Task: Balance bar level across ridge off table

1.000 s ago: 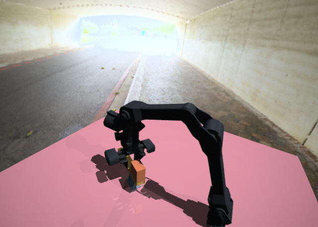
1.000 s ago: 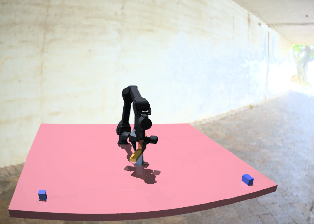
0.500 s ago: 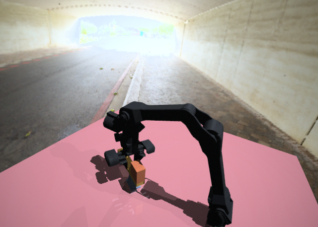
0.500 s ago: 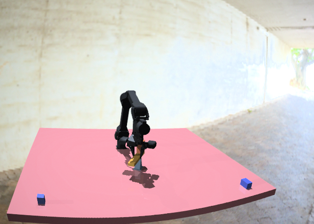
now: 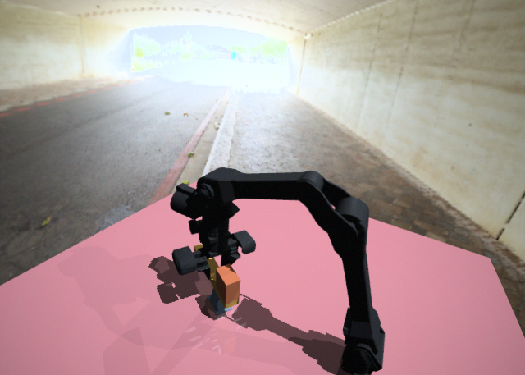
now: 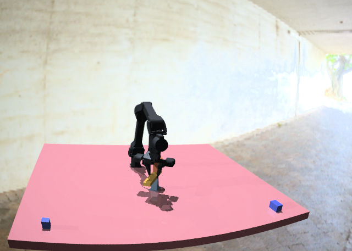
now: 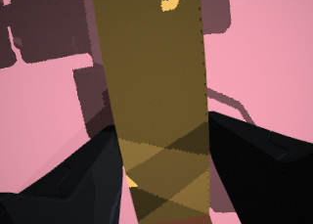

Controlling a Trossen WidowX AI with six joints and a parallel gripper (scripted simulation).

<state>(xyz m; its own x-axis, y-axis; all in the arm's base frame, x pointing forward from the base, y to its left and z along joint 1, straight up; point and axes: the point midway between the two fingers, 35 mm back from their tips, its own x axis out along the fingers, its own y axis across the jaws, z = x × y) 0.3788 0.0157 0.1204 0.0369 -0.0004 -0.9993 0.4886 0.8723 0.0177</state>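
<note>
The yellow bar (image 5: 213, 269) (image 6: 149, 179) (image 7: 152, 63) lies across the blue-grey ridge (image 5: 215, 304) (image 6: 155, 185), clear of the table. An orange block (image 5: 224, 284) (image 6: 155, 166) (image 7: 191, 220) stands on the bar's end nearer the arm's base. The bar looks near level, but a slight tilt cannot be told. My gripper (image 5: 216, 267) (image 6: 153, 176) (image 7: 162, 129) points down astride the bar. Its fingers stand very close beside both long sides, barely open and no longer pressing on it. The ridge's top is hidden under the bar.
The pink table (image 5: 423, 299) (image 6: 85, 200) carries two small blue blocks, one (image 6: 45, 223) near the front left corner and one (image 6: 275, 205) near the front right corner in the exterior view. The arm's base stands behind the ridge there.
</note>
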